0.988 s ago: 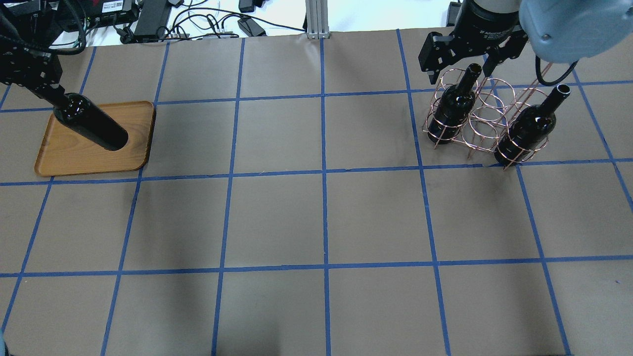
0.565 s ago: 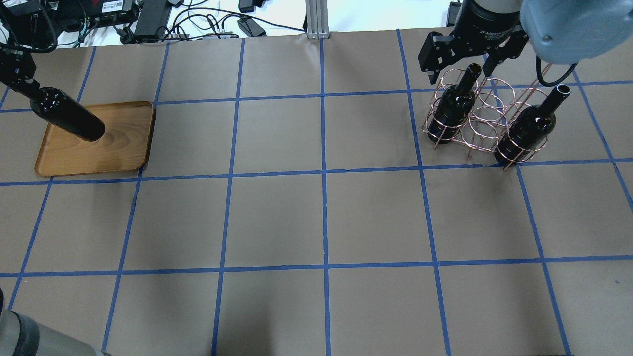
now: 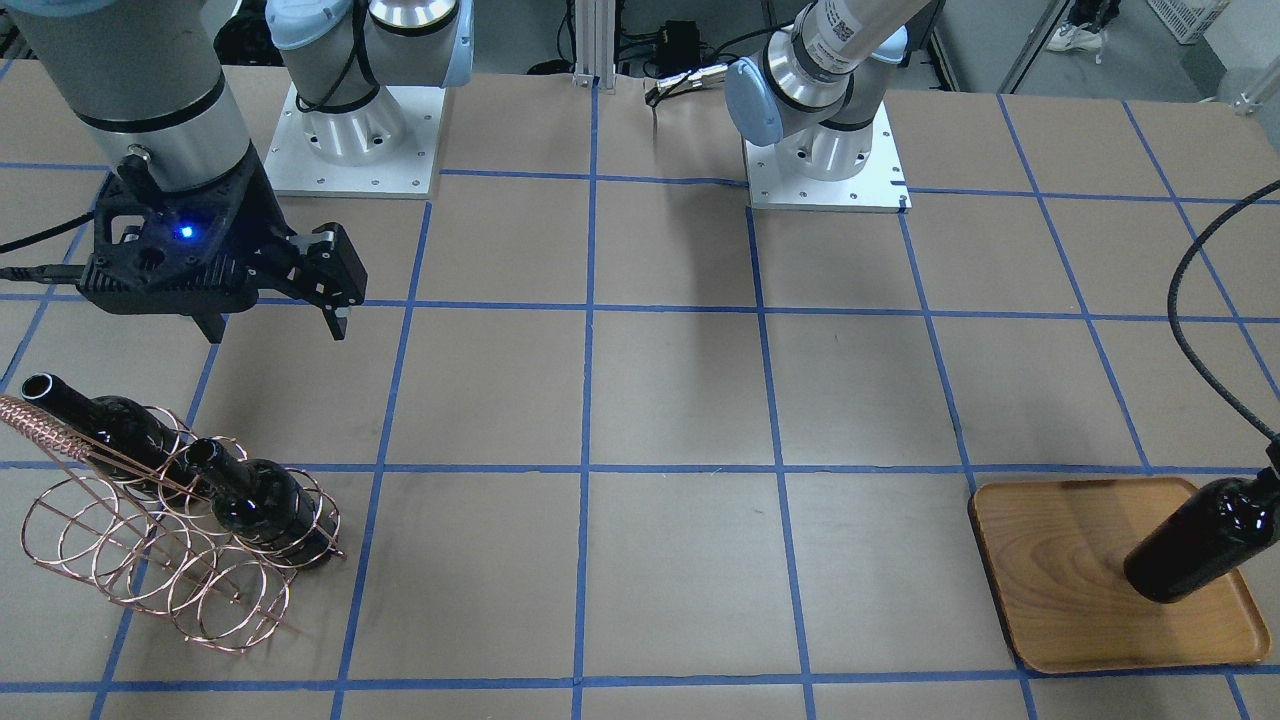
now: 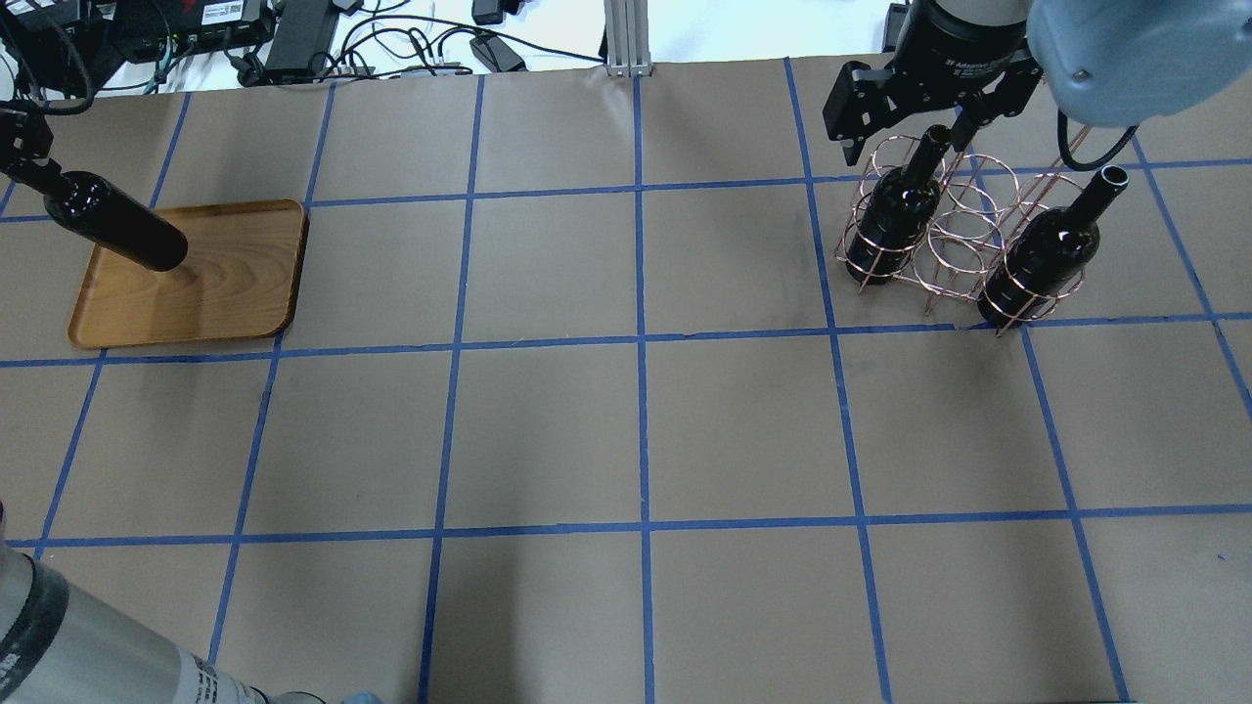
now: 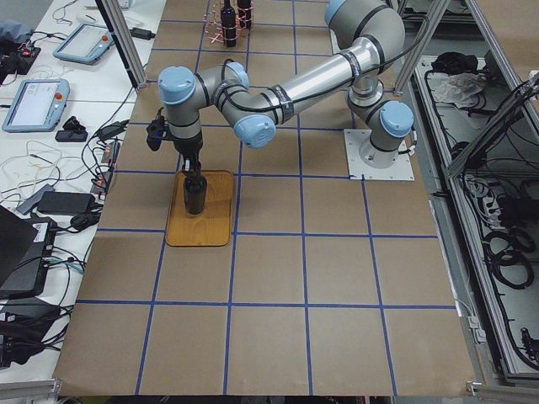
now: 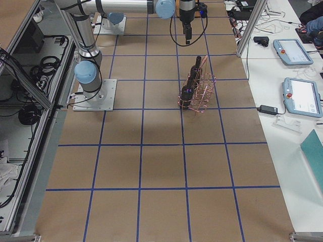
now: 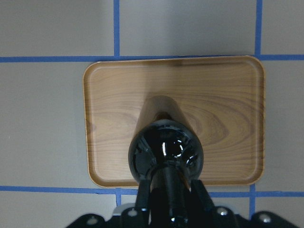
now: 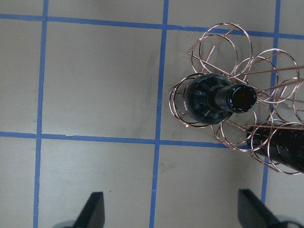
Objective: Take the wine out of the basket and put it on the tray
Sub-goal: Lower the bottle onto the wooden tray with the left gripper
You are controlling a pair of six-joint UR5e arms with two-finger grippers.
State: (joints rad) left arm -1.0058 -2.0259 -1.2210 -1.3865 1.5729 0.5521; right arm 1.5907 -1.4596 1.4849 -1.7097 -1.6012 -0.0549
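Left pincer [image 7: 172,204] is clenching the wine bottle [image 7: 166,152] by its neck over the tray [image 7: 223,104].

Its two fingers [image 7: 142,199] are pressing on either side of the narrow neck, so the dark bottle is hanging upright, base down, inside the tray's rim. From these views I cannot tell whether the base is touching the wood or sitting just above it. At the other end of the table [image 4: 636,440], the right pincer [image 3: 278,322] is hovering with its jaws spread wide, gripping nothing, above the robot-side edge of the basket [image 4: 954,244]. Two other bottles [image 4: 890,220] are standing in the basket's copper rings, necks up. One is sitting almost under that released pincer, and the second is leaning beside the twisted handle [image 3: 40,420].
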